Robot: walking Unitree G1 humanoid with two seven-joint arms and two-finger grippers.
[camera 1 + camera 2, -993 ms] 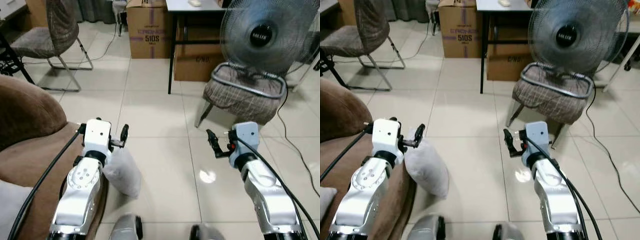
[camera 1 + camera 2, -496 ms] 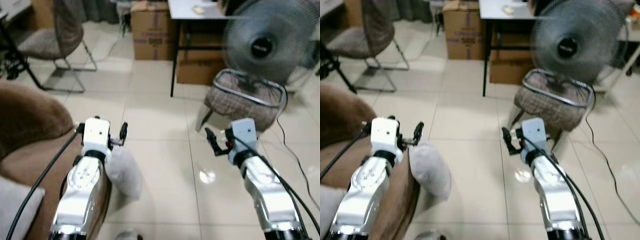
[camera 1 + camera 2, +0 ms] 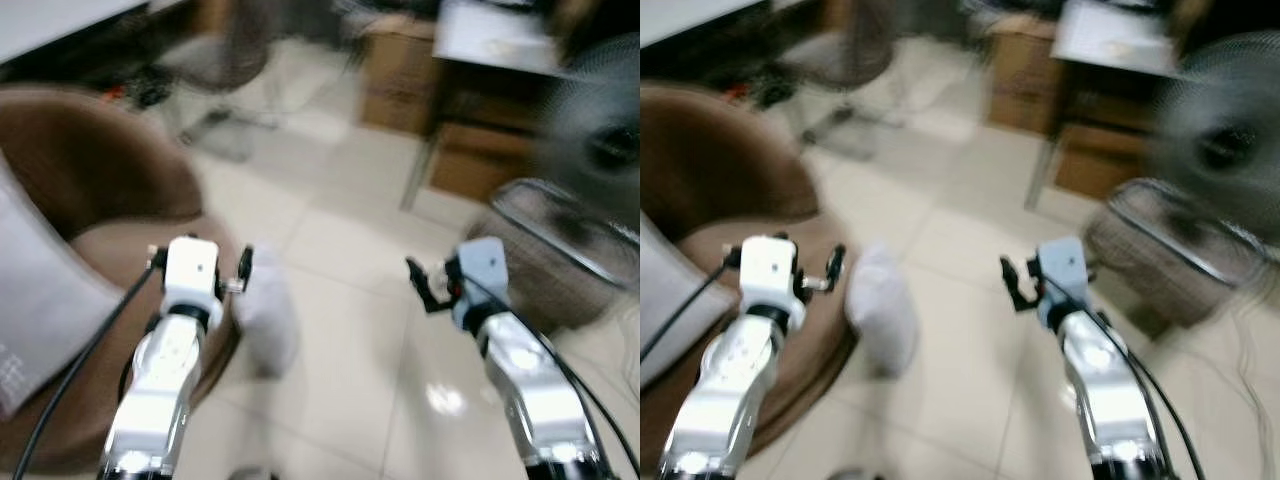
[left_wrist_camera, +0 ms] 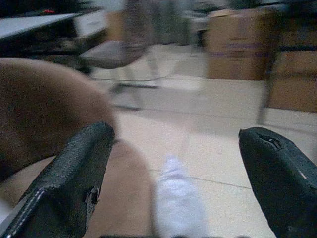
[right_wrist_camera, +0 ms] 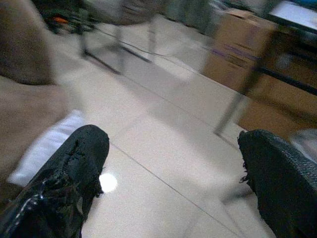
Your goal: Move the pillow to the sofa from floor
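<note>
The two long black fingers of the left gripper (image 4: 173, 183) are seen spread wide in the left wrist view, with nothing held between them; the small white soft pillow (image 4: 177, 203) lies below and beyond the gap, on the pale tiled floor (image 3: 360, 330). The right gripper (image 5: 173, 188) is likewise wide open and empty, held out over bare tiles with the pillow off towards its left finger.

From the head views, which are blurred, the pillow (image 3: 266, 318) is seen resting on the floor just beside the front edge of the brown upholstered sofa (image 3: 90, 200), apparently leaning against it. The left gripper (image 3: 243, 272) is raised well above the pillow and still short of it, not touching it. A larger grey cushion (image 3: 35, 290) already lies on the sofa seat. A grey pedestal fan (image 3: 1225, 150) and a wire-framed chair (image 3: 1170, 260) stand further off on the right.

The approach step is judged to be in hand: the pillow has not yet been grasped. Next, the left gripper would need to be lowered around the pillow's top and closed on the soft fabric before a lift onto the seat.
</note>
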